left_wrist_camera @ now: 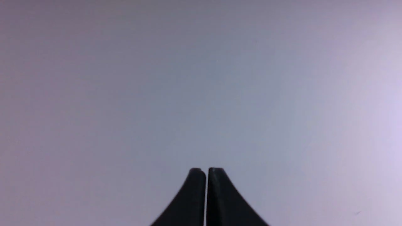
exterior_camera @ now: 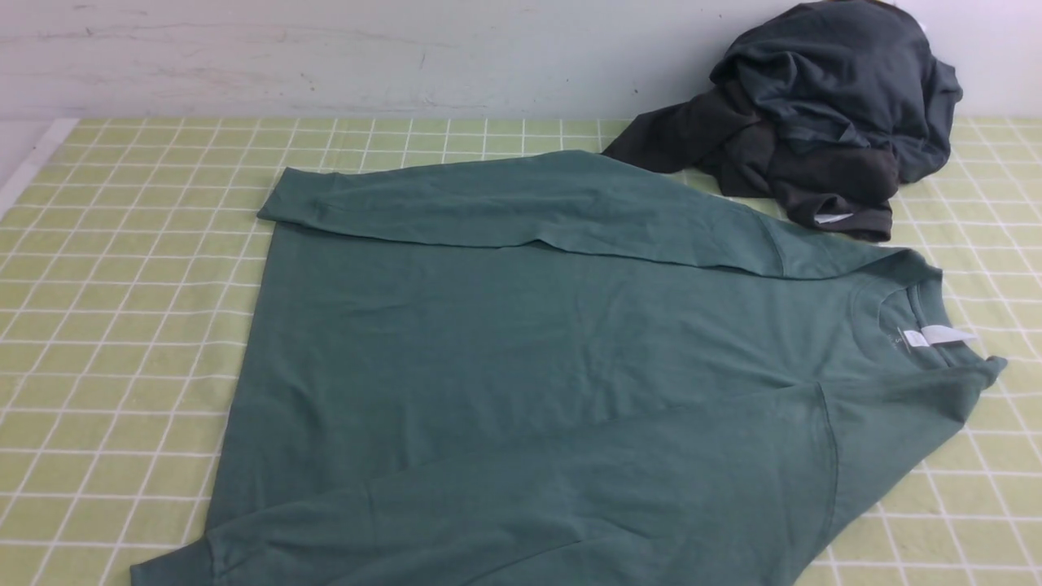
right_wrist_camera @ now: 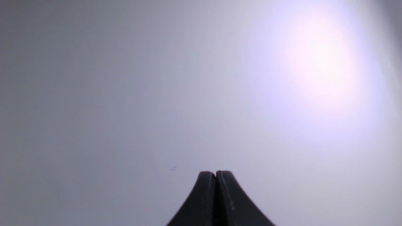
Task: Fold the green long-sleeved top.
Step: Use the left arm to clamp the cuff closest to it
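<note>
Task thing: the green long-sleeved top [exterior_camera: 529, 350] lies spread flat across the middle of the bench [exterior_camera: 114, 342], reaching to the near edge of the front view.
Lie of the top: its neck points toward the robot's right and its hem toward the left.
Collar: the ribbed collar [exterior_camera: 873, 313] faces up, with a small white neck label [exterior_camera: 936, 335] showing inside it.
Far sleeve: the far sleeve [exterior_camera: 521, 203] is folded over the body along its far edge, the cuff end toward the left.
Near sleeve: the near sleeve [exterior_camera: 570, 505] lies over the body along the near side, running out toward the lower left corner.
Bench cover: a yellow-green checked cloth [exterior_camera: 146, 203] with white grid lines shows around the top.
Other clothing: a dark heap of clothing [exterior_camera: 814, 114] sits at the far right against the pale wall [exterior_camera: 326, 57]; its lower edge lies just beside the top's far shoulder.
Left claw: the left claw [left_wrist_camera: 206, 171] has its dark fingers [left_wrist_camera: 191, 201] pressed together, pinching nothing, in front of a plain pale surface.
Right claw: the right claw [right_wrist_camera: 216, 173] has its fingers [right_wrist_camera: 201, 201] pressed together too, with nothing gripped, against a pale, brightly lit surface.
</note>
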Action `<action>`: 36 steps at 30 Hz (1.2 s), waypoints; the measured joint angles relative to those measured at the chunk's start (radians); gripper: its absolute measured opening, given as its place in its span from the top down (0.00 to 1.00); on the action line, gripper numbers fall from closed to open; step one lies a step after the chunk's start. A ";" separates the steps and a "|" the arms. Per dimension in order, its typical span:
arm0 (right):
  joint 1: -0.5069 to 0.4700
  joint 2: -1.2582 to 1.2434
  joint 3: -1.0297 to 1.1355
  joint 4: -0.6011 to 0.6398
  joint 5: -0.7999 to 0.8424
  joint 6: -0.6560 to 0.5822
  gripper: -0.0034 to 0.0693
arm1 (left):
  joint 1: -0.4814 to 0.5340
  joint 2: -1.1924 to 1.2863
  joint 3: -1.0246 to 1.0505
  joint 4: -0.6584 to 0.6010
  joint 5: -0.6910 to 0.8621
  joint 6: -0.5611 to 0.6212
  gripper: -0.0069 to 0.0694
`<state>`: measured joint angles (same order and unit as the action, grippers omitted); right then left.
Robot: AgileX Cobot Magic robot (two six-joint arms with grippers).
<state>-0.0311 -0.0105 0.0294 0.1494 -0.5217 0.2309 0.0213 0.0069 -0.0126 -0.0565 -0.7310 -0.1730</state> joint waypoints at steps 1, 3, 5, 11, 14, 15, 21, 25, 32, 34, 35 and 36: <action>0.000 0.000 -0.002 -0.009 -0.007 0.010 0.97 | 0.000 0.019 -0.033 0.016 0.037 -0.039 0.91; 0.000 0.017 -0.030 -0.028 -0.006 0.009 0.97 | 0.000 0.076 -0.126 0.066 0.128 -0.089 0.91; 0.000 0.082 -0.108 -0.077 0.014 -0.030 0.97 | 0.000 0.175 -0.271 0.192 0.270 -0.118 0.91; 0.000 0.389 -0.397 -0.286 0.281 -0.090 0.97 | 0.000 0.509 -0.554 0.474 0.671 -0.286 0.91; 0.000 0.582 -0.511 -0.314 0.539 -0.037 0.97 | 0.000 0.644 -0.568 0.461 0.959 -0.456 0.91; 0.006 0.635 -0.533 -0.307 0.629 -0.008 0.97 | 0.000 0.697 -0.566 0.431 1.086 -0.497 0.91; 0.129 0.897 -0.544 -0.251 0.778 0.052 0.97 | 0.000 0.969 -0.566 0.211 1.473 -0.277 0.91; 0.299 1.071 -0.588 -0.222 0.846 0.003 0.97 | 0.000 1.146 -0.566 -0.016 1.520 -0.004 0.90; 0.524 1.269 -0.789 -0.157 1.193 -0.172 0.97 | 0.000 1.311 -0.567 -0.121 1.509 0.138 0.84; 0.560 1.330 -0.840 -0.114 1.284 -0.252 0.97 | 0.000 1.353 -0.569 -0.084 1.497 0.163 0.74; 0.563 1.338 -0.847 -0.097 1.297 -0.267 0.97 | 0.000 1.360 -0.569 -0.064 1.488 0.161 0.69; 0.565 1.350 -0.851 -0.077 1.307 -0.291 0.97 | 0.000 1.364 -0.570 -0.042 1.478 0.152 0.63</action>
<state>0.5338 1.3391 -0.8213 0.0725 0.7851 -0.0606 0.0213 1.3704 -0.5822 -0.0984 0.7474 -0.0213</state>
